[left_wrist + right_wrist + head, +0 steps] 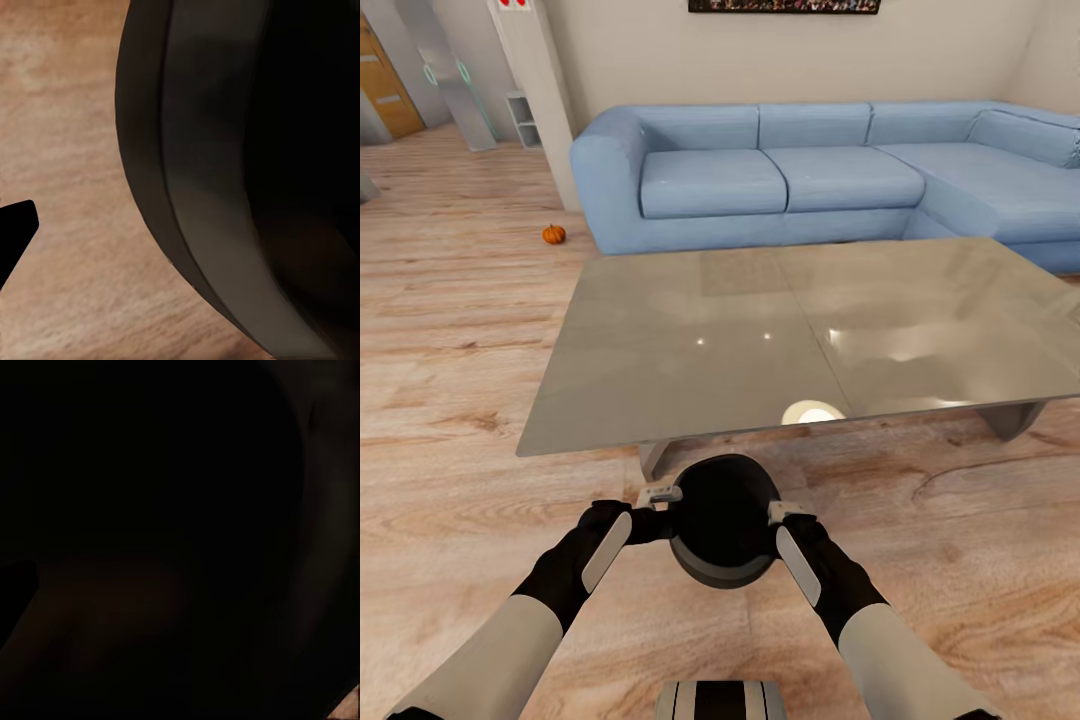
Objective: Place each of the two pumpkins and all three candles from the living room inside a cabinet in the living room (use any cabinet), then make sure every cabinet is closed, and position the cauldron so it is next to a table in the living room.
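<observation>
Setting the cauldron point(722, 520) down beside the table point(800, 340) looks like the step in hand, and both arms share the load: the left gripper point(660, 497) sits at the pot's left rim and the right gripper point(788, 515) at its right rim, the black pot carried between them just ahead of the robot's trunk. Whether either pair of fingers is pinched onto the rim or only pressed against the wall I cannot tell; the left wrist view shows the cauldron's curved side point(225, 187) hard against the camera above the wooden floor point(67, 150), and the right wrist view is almost wholly dark pot wall point(180, 540). The table's near edge lies just beyond the grippers, with its leg point(652, 458) just ahead of the left one, so the pot is probably already close enough. To do it well, I would lower both arms together at the same rate so the mouth stays level, keep the belly off the leg and edge, and release only once the base rests on the floor. One pumpkin point(553, 234) sits well beyond the left gripper, on the floor by the blue sofa point(780, 180).
</observation>
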